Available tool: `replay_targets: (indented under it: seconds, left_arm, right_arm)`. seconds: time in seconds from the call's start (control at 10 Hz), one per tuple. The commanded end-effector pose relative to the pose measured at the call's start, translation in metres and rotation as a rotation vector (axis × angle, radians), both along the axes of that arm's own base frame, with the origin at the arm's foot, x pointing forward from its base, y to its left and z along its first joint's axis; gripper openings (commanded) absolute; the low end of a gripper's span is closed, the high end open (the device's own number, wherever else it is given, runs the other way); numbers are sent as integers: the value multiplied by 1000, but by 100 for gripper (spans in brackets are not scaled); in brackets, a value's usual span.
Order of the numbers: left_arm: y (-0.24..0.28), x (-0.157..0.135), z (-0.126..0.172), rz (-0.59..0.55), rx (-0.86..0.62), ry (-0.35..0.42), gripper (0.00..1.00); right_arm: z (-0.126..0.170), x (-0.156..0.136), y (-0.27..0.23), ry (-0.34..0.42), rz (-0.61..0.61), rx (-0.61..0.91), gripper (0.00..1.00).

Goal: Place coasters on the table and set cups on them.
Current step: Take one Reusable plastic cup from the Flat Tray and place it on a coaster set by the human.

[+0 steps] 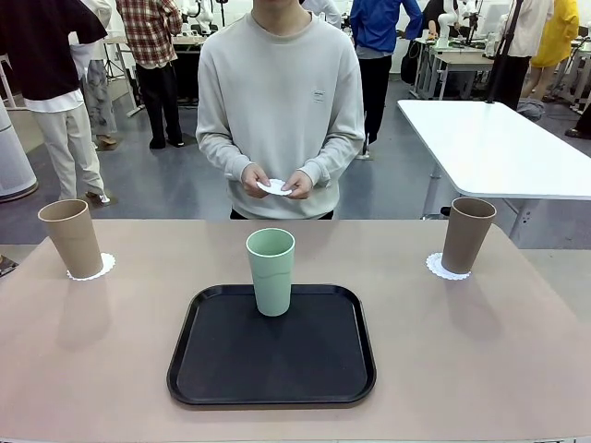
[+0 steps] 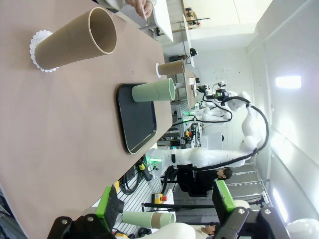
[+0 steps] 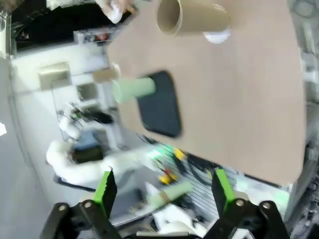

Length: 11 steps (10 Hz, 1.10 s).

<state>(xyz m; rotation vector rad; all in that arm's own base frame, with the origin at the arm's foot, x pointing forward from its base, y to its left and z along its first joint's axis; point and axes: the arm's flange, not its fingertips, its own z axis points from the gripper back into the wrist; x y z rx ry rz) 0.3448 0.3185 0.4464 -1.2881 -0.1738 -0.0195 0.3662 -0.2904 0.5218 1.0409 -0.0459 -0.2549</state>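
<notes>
A tan cup (image 1: pixel 71 237) stands on a lacy white coaster (image 1: pixel 99 268) at the beige table's (image 1: pixel 517 351) far left. Another tan cup (image 1: pixel 466 234) stands on a coaster (image 1: pixel 438 269) at the far right. The mint green cup (image 1: pixel 271 271) stands upright at the back of the black tray (image 1: pixel 272 369). Across the table, a person's hands (image 1: pixel 277 180) hold a third white coaster (image 1: pixel 274 188). My left gripper (image 2: pixel 167 205) is open and empty, off the table's edge, with the left tan cup (image 2: pixel 77 40) ahead. My right gripper (image 3: pixel 162 191) is open and empty too, with the right tan cup (image 3: pixel 192 17) far ahead.
The black tray sits mid-table near my side. A white table (image 1: pixel 499 143) stands behind at the right. Other people stand in the background. Bare tabletop lies on both sides of the tray.
</notes>
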Motion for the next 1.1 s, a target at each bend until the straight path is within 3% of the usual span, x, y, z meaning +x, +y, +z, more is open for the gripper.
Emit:
replay_targets:
  seconds: [0.0,0.1,0.3,0.6,1.0]
  left_arm:
    - [-1,-1,3,-1,-10,-1,100]
    - [-1,-1,3,-1,-10,-1,100]
    - [-1,-1,3,-1,-10,-1,100]
    - [-1,-1,3,-1,-10,-1,100]
    - [-1,-1,3,-1,-10,-1,100]
  right_arm:
    - [-16,11,-21,-173,-349,381,100]
    - [-32,10,-31,-165,-401,369,100]
    - [-42,7,-32,-156,-382,407,100]
    - [-39,6,-24,-78,-194,364,100]
    - [-38,11,-17,-31,-65,276,100]
